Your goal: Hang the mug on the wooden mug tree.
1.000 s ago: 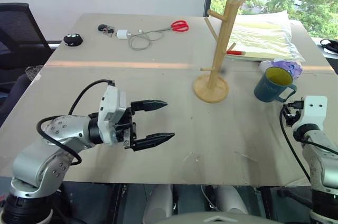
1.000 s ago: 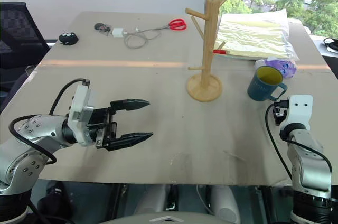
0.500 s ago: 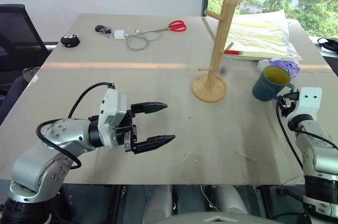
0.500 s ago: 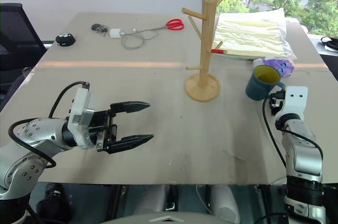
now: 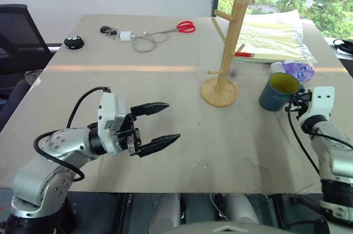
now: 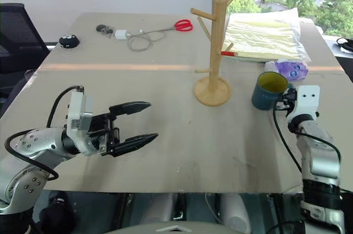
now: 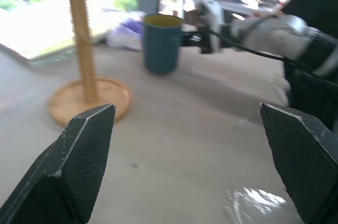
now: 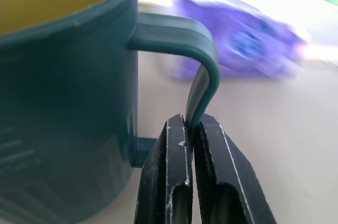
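The dark teal mug with its yellow-green inside stands upright at the table's right, just right of the wooden mug tree. My right gripper is shut on the mug's loop handle, pinching the thin strap between its fingertips. From the head, that right gripper meets the mug from the right. I cannot tell whether the mug's base touches the table. My left gripper hovers open and holding nothing over the table's near left, pointing toward the mug tree and mug.
A purple-and-white packet lies just behind the mug. Yellow-green sheets in plastic lie behind the tree, and a red peg sticks out from the tree itself. Red scissors, a cable with charger and a small black object sit far back. A person in dark clothing stands at right.
My right gripper has closed on the mug's handle and moved a little up and left; the mug shifted slightly left with it. My left gripper turned a bit in place.
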Tool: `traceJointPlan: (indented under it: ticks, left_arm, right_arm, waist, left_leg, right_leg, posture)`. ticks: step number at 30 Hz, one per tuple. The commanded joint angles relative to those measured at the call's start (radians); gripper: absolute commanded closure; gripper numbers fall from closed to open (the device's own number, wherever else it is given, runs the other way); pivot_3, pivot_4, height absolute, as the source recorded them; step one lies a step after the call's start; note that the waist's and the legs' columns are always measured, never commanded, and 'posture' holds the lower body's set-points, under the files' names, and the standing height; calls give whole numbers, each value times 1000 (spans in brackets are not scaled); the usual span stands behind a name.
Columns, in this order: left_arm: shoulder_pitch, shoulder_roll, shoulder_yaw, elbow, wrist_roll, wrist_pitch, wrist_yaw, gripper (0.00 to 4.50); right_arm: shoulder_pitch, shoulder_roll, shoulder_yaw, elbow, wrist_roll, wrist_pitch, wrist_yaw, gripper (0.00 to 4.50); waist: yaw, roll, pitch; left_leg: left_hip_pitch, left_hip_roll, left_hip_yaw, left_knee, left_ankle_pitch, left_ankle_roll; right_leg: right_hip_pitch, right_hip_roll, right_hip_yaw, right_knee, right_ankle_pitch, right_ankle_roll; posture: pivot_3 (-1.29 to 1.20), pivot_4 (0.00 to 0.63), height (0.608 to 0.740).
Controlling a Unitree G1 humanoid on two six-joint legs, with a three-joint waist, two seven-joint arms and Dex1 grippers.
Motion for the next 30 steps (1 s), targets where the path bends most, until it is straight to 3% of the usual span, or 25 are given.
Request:
traceJointPlan:
  ticks: [1,6,14,21,30]
  left_arm:
    - [21,-12,61,70,14,-79,-54,0]
    - [55,-2,86,148,12,-108,-132,0]
    - [62,12,133,133,-71,-74,-175,0]
    - [96,52,206,61,-146,-11,-135,0]
    - [124,36,223,-3,-176,8,-64,0]
  right_arm:
    - [60,-117,-23,-273,176,65,194,4484]
    - [-53,-244,35,-452,270,278,167,4484]
    - [-398,-206,181,-430,309,539,32,4484]
    - [-490,-290,163,-338,350,582,140,4484]
    - [-469,-440,106,-285,463,589,338,4484]
  waist:
    - [0,1,0]
    - [-8,0,1]
    - [5,-2,0]
    - [5,-2,1]
    - [0,-2,1]
  left_leg:
    - [0,1,0,0,0,0]
    - [2,3,1,-1,-2,4]
    - [-1,3,-1,0,-2,3]
    - [-3,1,0,0,-1,1]
    - [-2,2,0,0,-4,6]
  right_leg:
    - [0,0,0,0,0,0]
    - [0,1,0,0,-1,-2]
    - [-1,0,-3,0,-1,-6]
    - [-2,-2,-3,-3,0,-2]
    - [-1,-1,-2,-2,0,-2]
  posture:
    - [0,150,740]
    - [0,150,740]
    - [0,150,740]
    - [0,150,740]
    - [0,150,740]
